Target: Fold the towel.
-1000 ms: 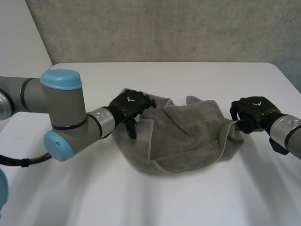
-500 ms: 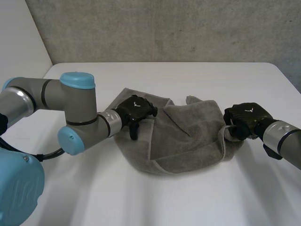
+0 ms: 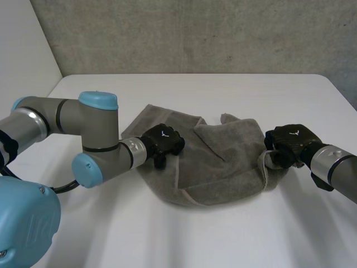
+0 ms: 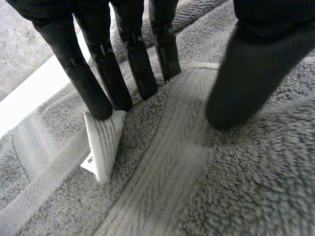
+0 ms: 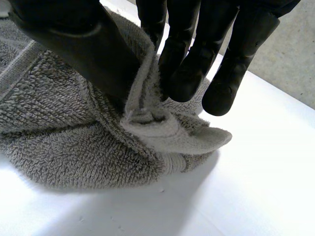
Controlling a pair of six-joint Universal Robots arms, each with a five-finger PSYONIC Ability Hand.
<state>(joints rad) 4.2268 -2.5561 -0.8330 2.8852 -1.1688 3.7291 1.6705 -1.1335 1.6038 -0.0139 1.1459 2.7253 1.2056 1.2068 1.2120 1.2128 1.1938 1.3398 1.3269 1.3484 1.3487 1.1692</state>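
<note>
Status for you: the fold isn't done, I'd call it early.

- The towel (image 3: 217, 162) sits mid-desk (image 3: 223, 89) as a rumpled grey heap, not a flat rectangle. One flap from the right side lies diagonally over the left part. There are no squared edges or aligned corners yet.
- Left hand (image 3: 162, 142) is on the towel's left part. Its wrist view shows the fingers straight, with the fingertips (image 4: 106, 105) planted on the pile. One tip is on the white label (image 4: 103, 147), and the thumb is down beside the woven band (image 4: 167, 162). It's pressing and pinning the cloth, with nothing gripped.
- Right hand (image 3: 290, 144) is at the towel's right end. Its wrist view shows a bunched bit of edge pinched between thumb and fingers, lifted slightly off the desk. That hand has the cloth.

Orientation: the long axis runs left-right across the desk, roughly from one hand to the other. The rounded bulge with its hem (image 3: 223, 196) faces the robot, and the straighter edge faces the wall. The left end lies flatter, while the right end is gathered up into the pinch.

Left to do, as I read it:
- Spread or straighten the heap so the edges are findable.
- Carry the pinched end over toward the pinned side.
- Flatten the result.

The grip is on a wad, not a clean corner, so expect a skewed fold if it's carried across as is.
</note>
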